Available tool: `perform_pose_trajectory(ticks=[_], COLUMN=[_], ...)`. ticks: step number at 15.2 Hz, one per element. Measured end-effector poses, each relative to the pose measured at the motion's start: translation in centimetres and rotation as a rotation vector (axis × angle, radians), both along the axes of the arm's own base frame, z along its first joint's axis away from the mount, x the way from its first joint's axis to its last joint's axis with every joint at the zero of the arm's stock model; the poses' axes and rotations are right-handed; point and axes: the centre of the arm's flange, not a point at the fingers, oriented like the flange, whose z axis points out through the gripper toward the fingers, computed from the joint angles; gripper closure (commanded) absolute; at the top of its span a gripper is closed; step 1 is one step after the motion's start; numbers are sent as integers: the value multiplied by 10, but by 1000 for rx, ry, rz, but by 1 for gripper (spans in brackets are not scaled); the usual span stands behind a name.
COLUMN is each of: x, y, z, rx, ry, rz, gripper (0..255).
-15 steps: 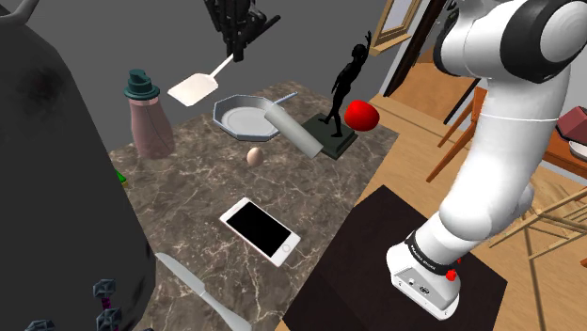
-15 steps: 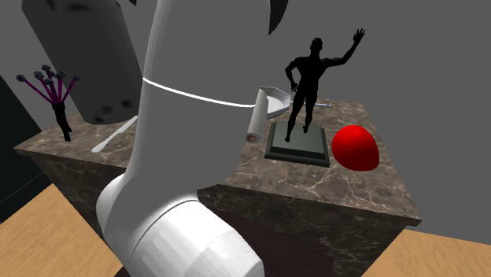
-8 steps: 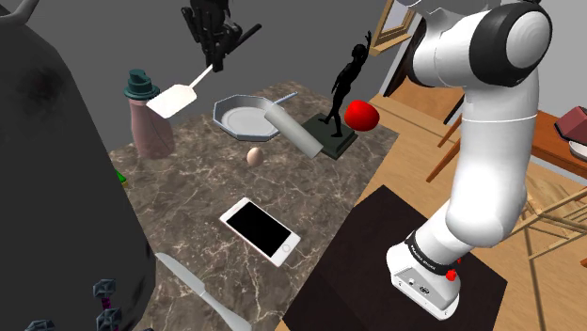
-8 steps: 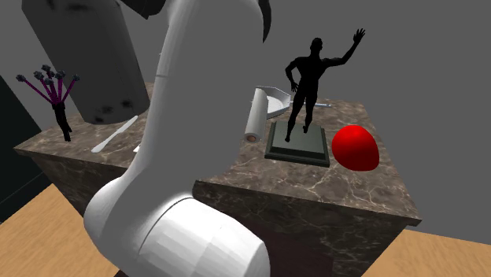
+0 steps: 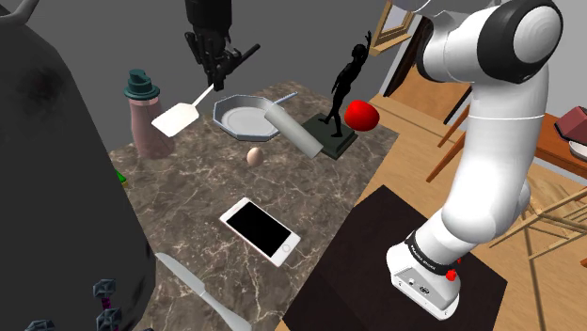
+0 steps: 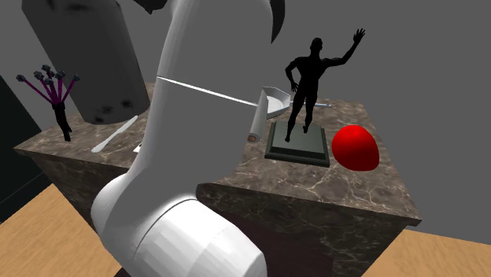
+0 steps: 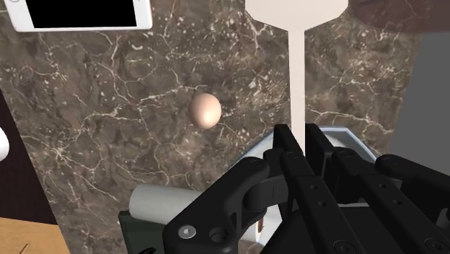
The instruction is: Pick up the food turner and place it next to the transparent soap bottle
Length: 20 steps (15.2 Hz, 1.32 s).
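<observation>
Shoulder view has the gripper (image 5: 216, 83) high over the far end of the counter (image 5: 193, 193), its two fingers closed tight on the thin handle of the turner (image 5: 175, 119). The turner looks clear of the stone and hangs aslant. Its handle rises to the fingers and its pale flat blade is at the low end, toward that view's left. The blade sits just beside the bottle (image 5: 148, 120), which has a pinkish, see-through body under a dark teal cap. Whether the two touch cannot be told from this angle.

Wrist view bears out the hold: the handle runs straight out from between the fingertips, with the blade at its far end. A brownish see-through edge of the bottle lies close beside the blade. The egg (image 7: 205, 110) and the phone (image 7: 79, 13) lie on the counter on the other side of the handle, well apart from it.

What the coming move turns on is the turner's long axis. It points away from the fingers toward the bottle's side, so the blade leads and is the part nearest the bottle. The pan (image 5: 246, 119) lies back on the handle's side, near the gripper.

By the look of it the carry is nearly done. What is left is to lower until the blade meets the stone and then let the fingers part. Two things could go wrong — the blade could nudge the tall bottle and rock it, or the handle end could come down on the pan's rim instead of the counter.
</observation>
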Motion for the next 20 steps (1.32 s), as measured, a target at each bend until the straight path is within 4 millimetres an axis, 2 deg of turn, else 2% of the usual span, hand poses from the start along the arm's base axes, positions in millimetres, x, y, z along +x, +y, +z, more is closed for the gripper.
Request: perform_pose_trajectory(ticks=[20], x=[1], y=[1], z=[-106], rx=[0], ry=[0], rz=[0], gripper=[255])
